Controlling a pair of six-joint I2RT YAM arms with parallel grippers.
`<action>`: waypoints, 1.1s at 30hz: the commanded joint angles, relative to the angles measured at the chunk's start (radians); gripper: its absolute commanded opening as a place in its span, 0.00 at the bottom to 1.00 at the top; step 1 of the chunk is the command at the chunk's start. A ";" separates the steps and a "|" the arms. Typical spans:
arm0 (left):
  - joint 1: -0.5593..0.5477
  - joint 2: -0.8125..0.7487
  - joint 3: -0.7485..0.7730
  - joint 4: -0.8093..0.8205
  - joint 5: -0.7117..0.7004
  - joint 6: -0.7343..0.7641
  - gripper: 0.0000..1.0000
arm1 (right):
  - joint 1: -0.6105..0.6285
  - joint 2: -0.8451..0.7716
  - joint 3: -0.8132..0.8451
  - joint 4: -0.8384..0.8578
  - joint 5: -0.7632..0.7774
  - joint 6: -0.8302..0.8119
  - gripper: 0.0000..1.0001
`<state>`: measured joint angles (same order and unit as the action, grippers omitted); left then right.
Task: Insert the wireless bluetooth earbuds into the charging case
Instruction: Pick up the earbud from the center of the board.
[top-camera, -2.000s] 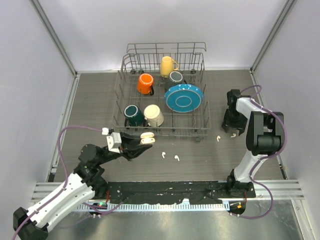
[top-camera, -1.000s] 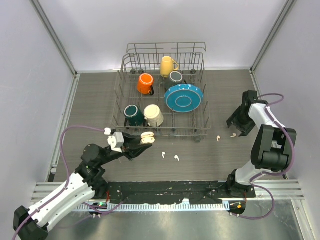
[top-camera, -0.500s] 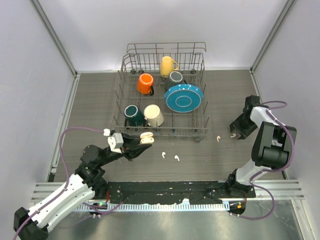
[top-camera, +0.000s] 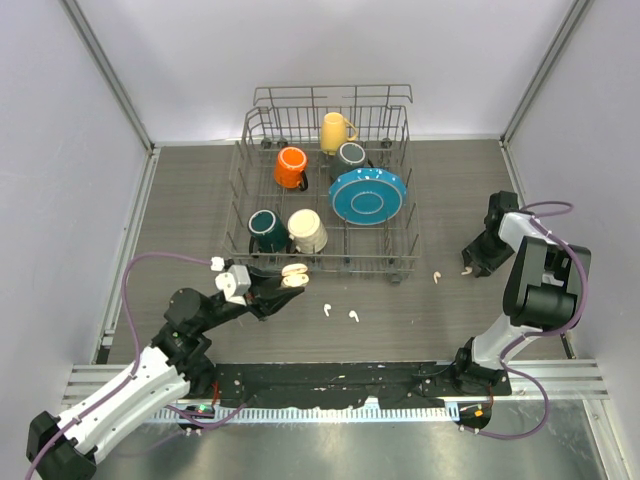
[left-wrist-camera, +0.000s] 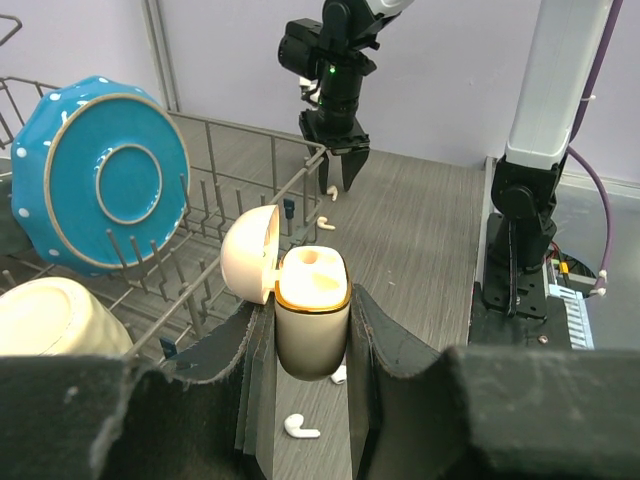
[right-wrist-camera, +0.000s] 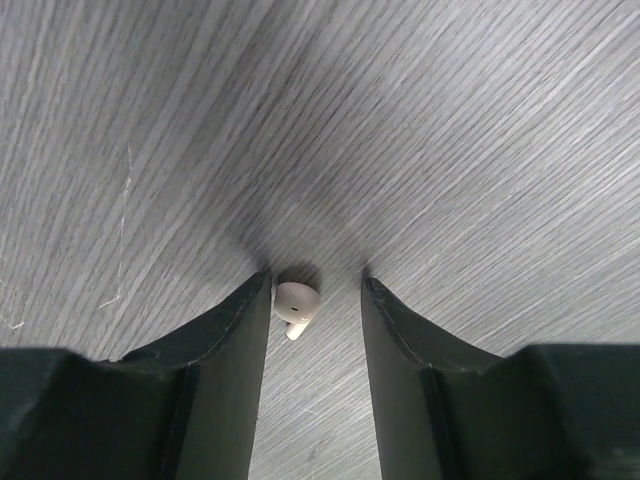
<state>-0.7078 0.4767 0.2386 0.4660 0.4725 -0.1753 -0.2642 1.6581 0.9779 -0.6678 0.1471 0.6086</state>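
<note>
My left gripper (top-camera: 284, 285) is shut on an open cream charging case (top-camera: 293, 275) and holds it above the table in front of the rack. In the left wrist view the case (left-wrist-camera: 311, 320) sits upright between the jaws (left-wrist-camera: 310, 305), lid (left-wrist-camera: 248, 255) flipped left. Two earbuds (top-camera: 326, 310) (top-camera: 353, 316) lie below it on the table, and one also shows in the left wrist view (left-wrist-camera: 300, 430). A third earbud (top-camera: 437, 277) lies further right. My right gripper (top-camera: 470, 262) is open, tips down at the table, straddling a fourth earbud (right-wrist-camera: 296, 303) that touches its left finger (right-wrist-camera: 225, 350).
A wire dish rack (top-camera: 350, 262) stands mid-table with a blue plate (top-camera: 367, 195), an orange mug (top-camera: 291, 166), a yellow mug (top-camera: 335, 131), a teal mug (top-camera: 266, 229) and a cream mug (top-camera: 307, 231). The rack's front corner is close to the third earbud.
The right arm has turned its gripper and narrowed the jaws around the rightmost earbud. The left gripper with the case has barely moved.
</note>
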 joint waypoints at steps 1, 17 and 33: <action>-0.004 0.003 -0.001 0.025 0.000 0.022 0.00 | -0.003 0.011 0.004 0.033 0.035 0.019 0.46; -0.002 -0.024 -0.005 -0.001 -0.008 0.031 0.00 | -0.003 -0.012 -0.042 0.069 -0.011 0.005 0.43; -0.004 -0.026 -0.012 0.013 -0.003 0.020 0.00 | -0.003 -0.024 -0.077 0.114 -0.069 0.005 0.38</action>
<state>-0.7078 0.4530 0.2287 0.4435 0.4713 -0.1532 -0.2668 1.6325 0.9363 -0.6056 0.1276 0.6033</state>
